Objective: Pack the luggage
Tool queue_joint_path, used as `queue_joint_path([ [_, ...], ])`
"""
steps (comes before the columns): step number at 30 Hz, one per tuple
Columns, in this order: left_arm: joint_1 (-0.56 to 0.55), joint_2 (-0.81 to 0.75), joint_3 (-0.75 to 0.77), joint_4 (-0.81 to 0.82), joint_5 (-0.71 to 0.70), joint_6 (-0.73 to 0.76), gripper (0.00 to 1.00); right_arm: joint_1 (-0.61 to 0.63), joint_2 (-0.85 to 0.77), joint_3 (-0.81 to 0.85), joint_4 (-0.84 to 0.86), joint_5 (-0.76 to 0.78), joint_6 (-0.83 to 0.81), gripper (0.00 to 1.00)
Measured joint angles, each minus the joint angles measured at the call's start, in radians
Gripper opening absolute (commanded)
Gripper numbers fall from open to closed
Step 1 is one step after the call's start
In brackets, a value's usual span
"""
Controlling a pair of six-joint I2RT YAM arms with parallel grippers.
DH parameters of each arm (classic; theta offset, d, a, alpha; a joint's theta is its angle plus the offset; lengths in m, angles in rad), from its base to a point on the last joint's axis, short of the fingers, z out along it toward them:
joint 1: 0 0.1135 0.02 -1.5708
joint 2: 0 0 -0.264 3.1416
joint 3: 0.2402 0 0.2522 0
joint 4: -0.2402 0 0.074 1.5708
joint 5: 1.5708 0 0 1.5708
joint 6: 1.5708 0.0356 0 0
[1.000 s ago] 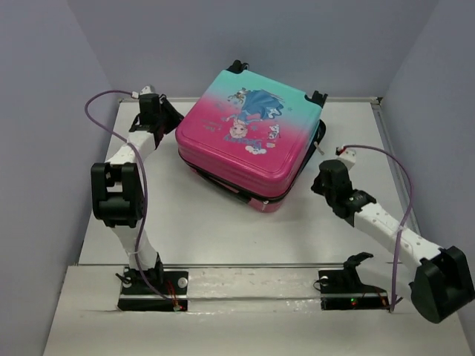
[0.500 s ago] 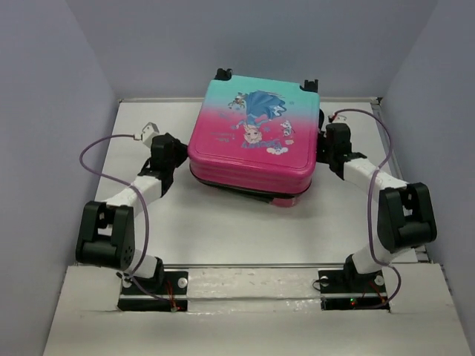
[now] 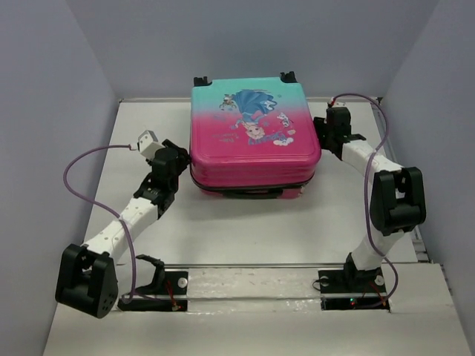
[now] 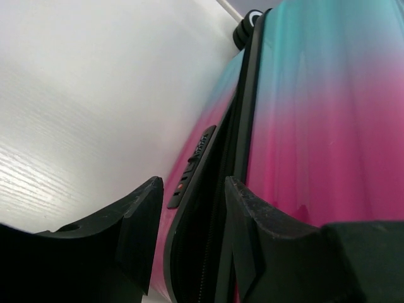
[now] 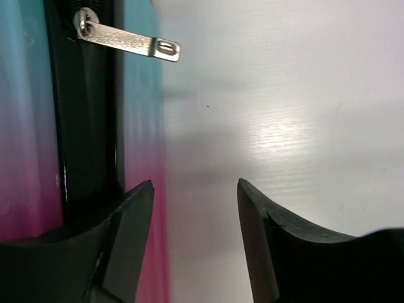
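Note:
The luggage [image 3: 252,144] lies flat and closed at the back middle of the table, pink-to-teal with the cartoon princess on top. My left gripper [image 3: 180,159] sits against its left side. In the left wrist view that gripper [image 4: 192,183] is open, and the black zipper seam [image 4: 243,120] of the luggage [image 4: 328,126] runs up from the gap between its fingers. My right gripper [image 3: 325,130] is at the right side of the luggage. It [image 5: 195,183] stands open over bare table with nothing between its fingers, beside the shell [image 5: 22,126]. A metal zipper pull [image 5: 129,41] sticks out ahead of it.
Two black wheels [image 3: 202,80] point toward the back wall. A small combination lock [image 4: 189,167] sits on the left side of the case. Grey walls close in the white table [image 3: 223,230] on three sides. The arm bases stand behind a low rail [image 3: 252,265] at the near edge.
The luggage has turned from a diagonal lie to square with the table and slid back. The left gripper has moved toward the front and the right one toward the back. The right gripper has opened.

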Motion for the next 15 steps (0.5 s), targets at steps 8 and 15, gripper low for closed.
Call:
queue_joint_path([
  [8,0.089,0.138,0.130,-0.054,0.020,0.025,0.58,0.001,-0.219,-0.062,-0.056,0.066,0.019,0.83],
  [15,0.131,0.298,0.327,-0.013,0.134,0.016,0.80,0.064,-0.408,-0.129,0.008,0.036,0.055,0.61],
])
